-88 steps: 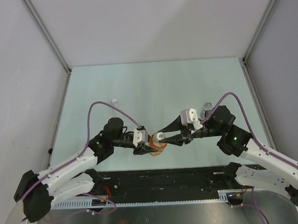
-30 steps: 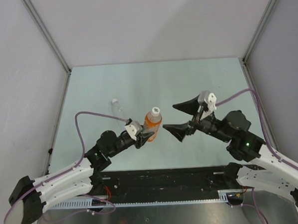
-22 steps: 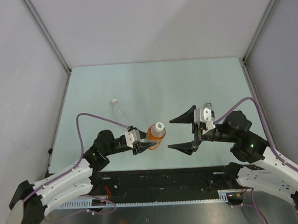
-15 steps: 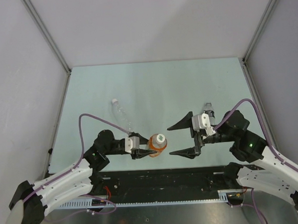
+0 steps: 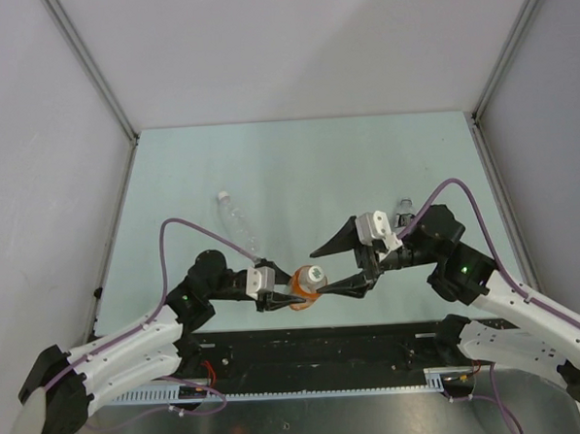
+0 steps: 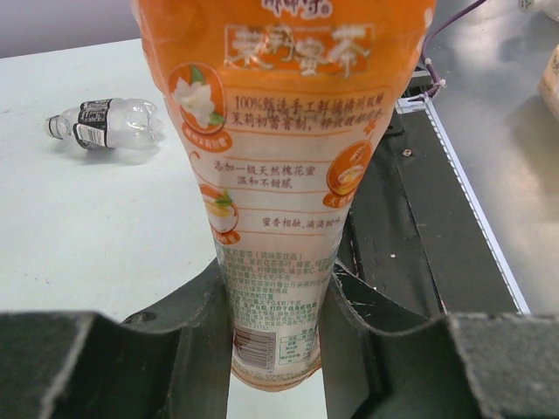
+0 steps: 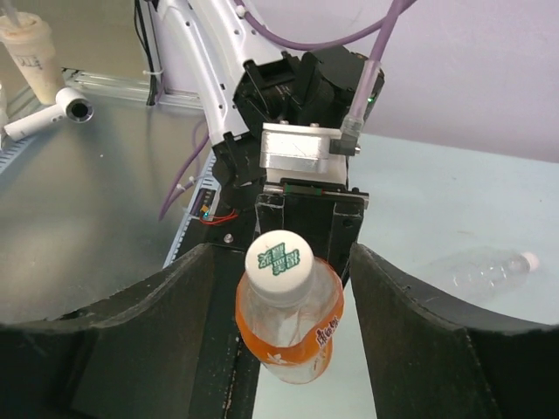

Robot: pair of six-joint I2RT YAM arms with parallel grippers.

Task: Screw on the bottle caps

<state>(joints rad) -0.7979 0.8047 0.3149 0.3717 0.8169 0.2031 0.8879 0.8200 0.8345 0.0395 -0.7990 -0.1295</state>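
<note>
While the left tool (image 6: 275,310) clamps the orange bottle (image 6: 279,175) low on its label, a grip only its own wrist camera makes plain, the right tool (image 7: 279,288) stands wide to either side of the bottle's white cap (image 7: 279,259), its fingers (image 7: 166,323) clear of it. From overhead, the pair meet above the near edge of the bench (image 5: 297,168), the bottle held tilted; a clear bottle (image 5: 237,218) lies on its side farther out, well apart from both.
</note>
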